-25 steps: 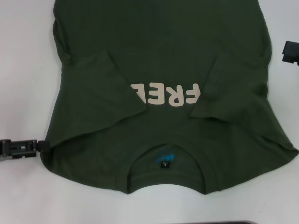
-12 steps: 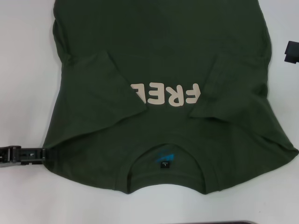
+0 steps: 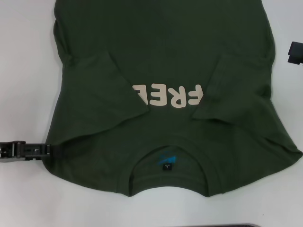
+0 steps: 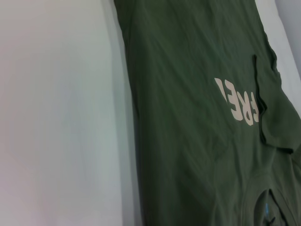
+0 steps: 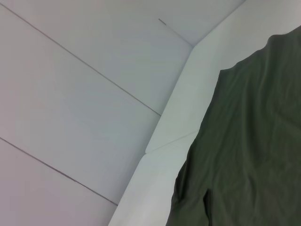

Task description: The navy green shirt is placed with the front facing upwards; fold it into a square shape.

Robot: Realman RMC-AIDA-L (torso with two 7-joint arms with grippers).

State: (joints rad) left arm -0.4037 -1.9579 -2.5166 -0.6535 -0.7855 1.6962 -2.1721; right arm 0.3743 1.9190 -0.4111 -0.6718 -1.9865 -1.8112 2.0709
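Observation:
The navy green shirt (image 3: 165, 56) lies flat, front up, with its ribbed collar (image 3: 168, 182) nearest me and the cream lettering (image 3: 170, 96) reading upside down. Both short sleeves, one (image 3: 104, 90) and the other (image 3: 232, 90), are folded in over the chest and cover part of the lettering. My left gripper (image 3: 33, 151) lies low at the shirt's left shoulder edge, its tip touching the fabric. My right gripper (image 3: 296, 52) shows only as a black corner off the shirt's right side. The left wrist view shows the shirt (image 4: 188, 117) and its lettering (image 4: 240, 103). The right wrist view shows a shirt (image 5: 249, 150) edge.
The shirt rests on a white table (image 3: 23, 71). The table's white border (image 5: 164, 141) and a pale tiled floor beyond it show in the right wrist view. A dark strip (image 3: 246, 225) runs along the near edge of the head view.
My left gripper dipped toward me, then came back up and slid slightly right against the shoulder edge. The shirt and the right gripper have not moved.

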